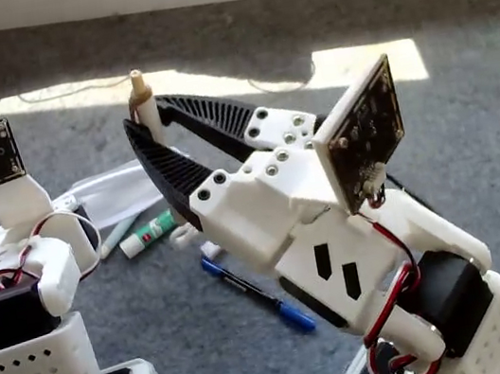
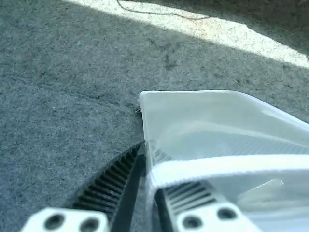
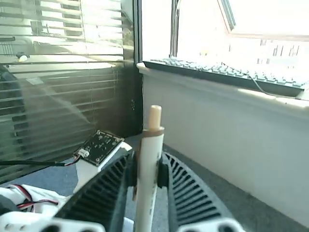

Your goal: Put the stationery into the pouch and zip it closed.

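The right gripper [image 3: 145, 171] was closed narrowly on a white pen [image 3: 148, 145] raised well above the carpet [image 1: 471, 131]. The pen's long axis was roughly upright, beige tip uppermost. The left gripper [image 2: 145, 157] was clamped on one rim of the translucent pouch [image 2: 217, 125], which was held off the carpet below the pen, toward the left arm's side. Insertion would probably require tilting the pen toward the pouch mouth. A glue stick [image 1: 147, 233] and a blue pen [image 1: 254, 294] lay beside the pouch, not yet loaded.

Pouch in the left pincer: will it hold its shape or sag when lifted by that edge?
Likely floppy: the pouch looks like thin translucent film, pinched at one rim by the left pincer. Probably light, so its mouth may fold shut instead of staying open.
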Action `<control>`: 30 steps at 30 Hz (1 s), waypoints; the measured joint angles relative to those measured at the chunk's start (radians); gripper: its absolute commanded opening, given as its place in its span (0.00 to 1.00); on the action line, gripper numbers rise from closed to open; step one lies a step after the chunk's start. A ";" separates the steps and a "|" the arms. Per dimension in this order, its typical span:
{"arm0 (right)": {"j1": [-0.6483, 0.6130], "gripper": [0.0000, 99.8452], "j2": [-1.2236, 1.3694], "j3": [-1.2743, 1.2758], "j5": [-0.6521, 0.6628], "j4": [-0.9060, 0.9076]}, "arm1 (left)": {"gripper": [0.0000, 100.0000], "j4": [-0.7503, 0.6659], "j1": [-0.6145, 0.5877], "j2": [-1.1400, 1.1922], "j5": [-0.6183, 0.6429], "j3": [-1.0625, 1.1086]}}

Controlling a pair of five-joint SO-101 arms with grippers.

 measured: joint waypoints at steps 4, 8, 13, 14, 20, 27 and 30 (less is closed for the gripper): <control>-0.006 0.00 -0.002 0.058 0.031 -0.120 | 0.01 0.000 0.003 0.000 0.000 0.000; -0.005 0.00 0.000 0.232 0.040 -0.327 | 0.01 0.000 0.003 0.000 0.000 0.000; -0.006 0.00 0.002 0.443 0.080 -0.559 | 0.01 0.000 0.003 0.000 0.000 0.000; -0.006 0.00 0.002 0.473 0.084 -0.583 | 0.01 0.000 0.003 0.000 0.000 0.000; -0.006 0.00 0.002 0.623 0.087 -0.760 | 0.01 0.000 0.003 0.000 0.000 0.000; -0.006 0.00 0.002 0.763 0.091 -0.973 | 0.01 0.000 0.003 0.000 0.000 0.000; -0.006 0.00 0.002 0.825 0.092 -0.990 | 0.01 0.000 0.003 0.000 0.000 0.000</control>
